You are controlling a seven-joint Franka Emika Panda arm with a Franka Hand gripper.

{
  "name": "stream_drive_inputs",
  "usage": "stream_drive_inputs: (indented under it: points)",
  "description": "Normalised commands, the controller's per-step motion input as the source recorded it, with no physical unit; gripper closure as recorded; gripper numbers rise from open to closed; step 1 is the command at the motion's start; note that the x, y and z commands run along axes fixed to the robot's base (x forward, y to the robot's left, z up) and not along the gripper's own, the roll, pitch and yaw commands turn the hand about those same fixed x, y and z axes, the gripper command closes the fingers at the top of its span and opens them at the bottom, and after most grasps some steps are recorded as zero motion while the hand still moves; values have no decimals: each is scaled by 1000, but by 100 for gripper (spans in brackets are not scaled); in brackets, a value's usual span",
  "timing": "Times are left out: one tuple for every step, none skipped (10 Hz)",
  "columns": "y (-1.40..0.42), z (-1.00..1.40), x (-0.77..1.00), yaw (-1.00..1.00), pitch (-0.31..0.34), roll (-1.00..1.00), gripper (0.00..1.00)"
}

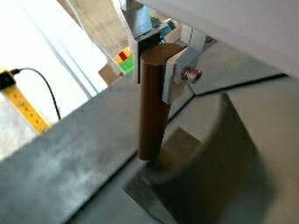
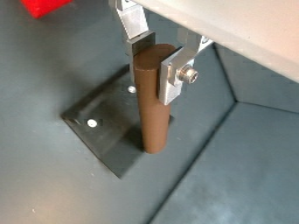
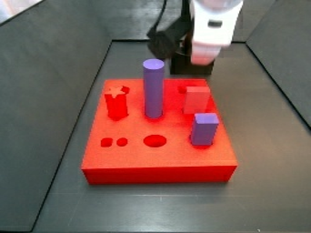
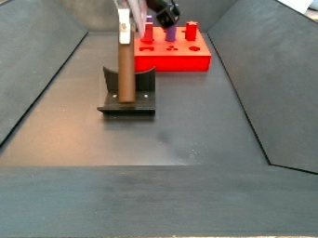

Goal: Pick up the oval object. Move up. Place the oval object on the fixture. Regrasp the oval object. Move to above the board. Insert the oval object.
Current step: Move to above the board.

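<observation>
Dark grey tray floor (image 4: 187,121) with sloping grey walls on either side; matte, lightly scuffed.

Board (image 3: 158,150): bright red-orange square slab, lying flat on the floor toward one end of the tray. On it: a tall purple cylinder (image 3: 153,88) standing upright near the middle, a short purple square block (image 3: 205,129) beside it, a red star-shaped peg (image 3: 116,102) and a red block (image 3: 195,96). An oval hole (image 3: 155,140) and two small holes are cut into the near edge of its top face.

Fixture (image 4: 126,100): dark bracket on a flat base plate with pale screw heads, resting on the floor well apart from the board.

Oval object (image 2: 149,101): slim dark brown peg, standing upright, lower end down on the fixture's plate in both wrist views, top end flat. In a side view (image 4: 125,70) it rises straight from the fixture.

Gripper (image 2: 158,61): directly above the fixture, flat silver fingers (image 2: 179,72) pressed on either side of the oval object's upper part, jaws clamped on it. In a side view the gripper (image 3: 195,45) sits beyond the far edge of the board, its white housing partly hiding what lies behind.

Outside the tray, a yellow ruled strip (image 1: 26,107) with a black cable shows in a wrist view.
</observation>
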Motion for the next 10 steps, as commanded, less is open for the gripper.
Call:
stream_drive_inputs:
  points:
    - [166,1000,6,-41,285,-10,100]
    - [150,1000,5,44,282,-23,100]
    - [137,1000,7,92,265,-36,100]
    - [124,1000,10,130,237,-36,100]
    - [108,1000,17,157,206,-35,100]
    - [82,1000,28,175,172,-37,100]
    - [63,937,30,176,143,-39,100]
    - [31,706,26,168,101,-45,100]
    - [13,534,19,154,78,-47,100]
    - [5,423,16,143,64,-47,100]
